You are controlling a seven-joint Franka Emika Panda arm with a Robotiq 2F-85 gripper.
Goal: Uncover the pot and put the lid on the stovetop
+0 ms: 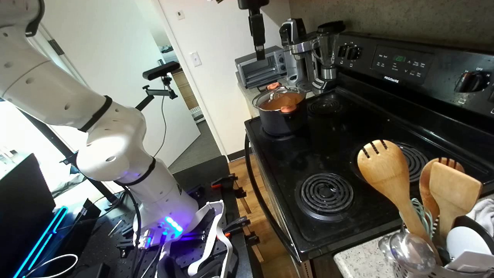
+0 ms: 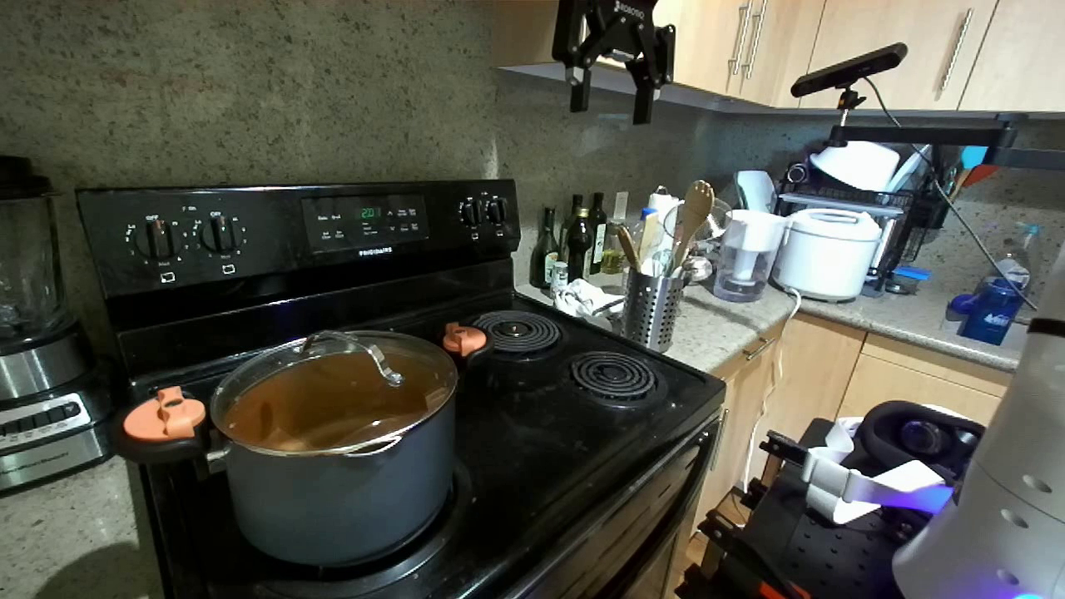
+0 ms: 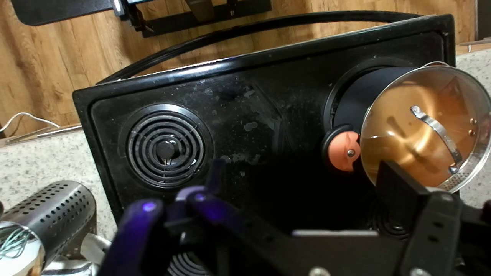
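Observation:
The pot (image 1: 281, 122) is dark grey outside with a copper-orange interior and orange-tipped handles. It stands on a burner and also shows in an exterior view (image 2: 341, 507) and the wrist view (image 3: 355, 94). The clear glass lid (image 2: 341, 391) with a metal rim and arched metal handle sits on the pot; the wrist view shows it at the right (image 3: 418, 138). The black stovetop (image 1: 281, 170) has coil burners. My gripper (image 2: 611, 106) is open and empty, high above the stovetop and apart from the lid. In the wrist view its fingers (image 3: 303, 170) are spread wide.
A perforated metal holder (image 2: 651, 308) with wooden utensils (image 1: 386, 166) stands on the counter at the stove's side. A blender (image 1: 326, 58) and toaster oven (image 1: 260, 67) stand near the pot. The control panel (image 2: 366, 229) rises behind the burners.

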